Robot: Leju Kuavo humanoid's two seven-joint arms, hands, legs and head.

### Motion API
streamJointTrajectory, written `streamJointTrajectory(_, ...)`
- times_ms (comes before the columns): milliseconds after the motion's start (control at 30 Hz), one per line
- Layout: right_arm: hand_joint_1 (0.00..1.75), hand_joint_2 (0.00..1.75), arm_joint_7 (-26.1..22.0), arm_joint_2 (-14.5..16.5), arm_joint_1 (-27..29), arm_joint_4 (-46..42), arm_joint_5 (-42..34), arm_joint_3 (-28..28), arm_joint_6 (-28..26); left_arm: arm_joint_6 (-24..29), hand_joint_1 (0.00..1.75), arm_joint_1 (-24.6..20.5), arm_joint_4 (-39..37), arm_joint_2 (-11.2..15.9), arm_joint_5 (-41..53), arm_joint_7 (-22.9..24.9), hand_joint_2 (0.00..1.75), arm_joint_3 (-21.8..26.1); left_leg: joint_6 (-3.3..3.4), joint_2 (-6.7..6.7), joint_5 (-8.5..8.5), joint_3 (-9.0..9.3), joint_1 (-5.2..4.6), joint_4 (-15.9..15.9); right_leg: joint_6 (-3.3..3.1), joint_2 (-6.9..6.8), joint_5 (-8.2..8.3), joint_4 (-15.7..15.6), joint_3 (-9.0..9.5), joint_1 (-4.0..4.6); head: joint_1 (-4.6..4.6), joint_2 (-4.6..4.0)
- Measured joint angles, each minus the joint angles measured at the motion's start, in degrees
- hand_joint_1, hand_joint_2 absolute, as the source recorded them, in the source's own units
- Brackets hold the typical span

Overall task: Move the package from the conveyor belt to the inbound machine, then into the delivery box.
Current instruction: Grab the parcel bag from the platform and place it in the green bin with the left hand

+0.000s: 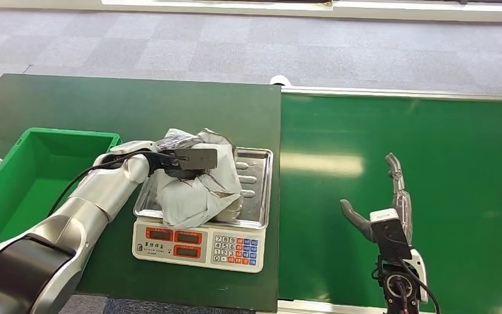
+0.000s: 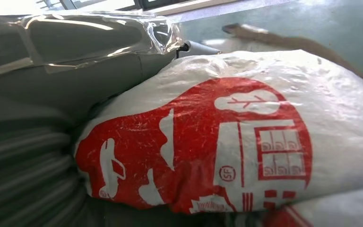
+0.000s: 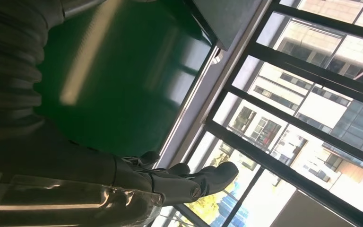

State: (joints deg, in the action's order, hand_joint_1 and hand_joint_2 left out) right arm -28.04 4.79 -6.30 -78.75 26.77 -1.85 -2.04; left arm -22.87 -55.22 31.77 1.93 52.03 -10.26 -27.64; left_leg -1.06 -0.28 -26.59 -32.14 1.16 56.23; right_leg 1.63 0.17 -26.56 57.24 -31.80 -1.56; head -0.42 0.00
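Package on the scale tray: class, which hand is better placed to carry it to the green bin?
Left. The left hand already rests on the package, beside the green bin; the right hand hovers over the belt.

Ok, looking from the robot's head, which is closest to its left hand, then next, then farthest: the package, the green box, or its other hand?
1. The package, on the scale's tray right under the left hand.
2. The green box, at the table's left end.
3. The right hand, far right, over the conveyor belt.
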Motion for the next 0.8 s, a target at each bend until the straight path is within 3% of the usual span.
streamJointTrajectory(167,0.0,1.75,0.45,-0.03,-0.04,0.0,-0.04,-0.23,-0.04,0.02,1.75,-1.37,-1.42,-0.65,0.69,0.49,1.75,-1.4,-0.01,0.0,-0.01,0.27,0.0,0.0,0.0,0.0,0.0,-0.02,0.26,0.0,0.0,0.0)
streamJointTrajectory(300,0.0,1.75,0.63,-0.11,-0.05,0.0,-0.38,-0.49,-0.36,1.94,1.75,-1.44,-1.92,-1.49,0.26,-4.04,1.75,-2.64,-0.01,-0.01,0.0,0.38,0.0,0.0,0.0,0.0,0.0,-0.02,0.35,0.0,-0.01,0.0)
streamJointTrajectory(500,0.0,1.75,0.39,-0.19,0.89,-0.34,-0.89,-1.09,-0.75,13.05,1.75,3.1,4.42,-2.11,-1.33,-12.94,1.75,-3.84,0.01,-0.05,0.03,0.1,-0.02,0.03,0.01,-0.04,0.01,-0.01,0.1,-0.02,0.01,0.0)
streamJointTrajectory(800,0.0,1.75,-0.41,0.38,3.15,-3.02,-0.99,-2.43,0.37,31.23,1.75,11.89,21.8,-2.14,1.38,-14.28,1.75,-4.0,0.01,-0.03,0.02,-0.58,-0.03,0.04,0.02,-0.02,0.02,0.0,-0.58,-0.04,-0.02,0.0)
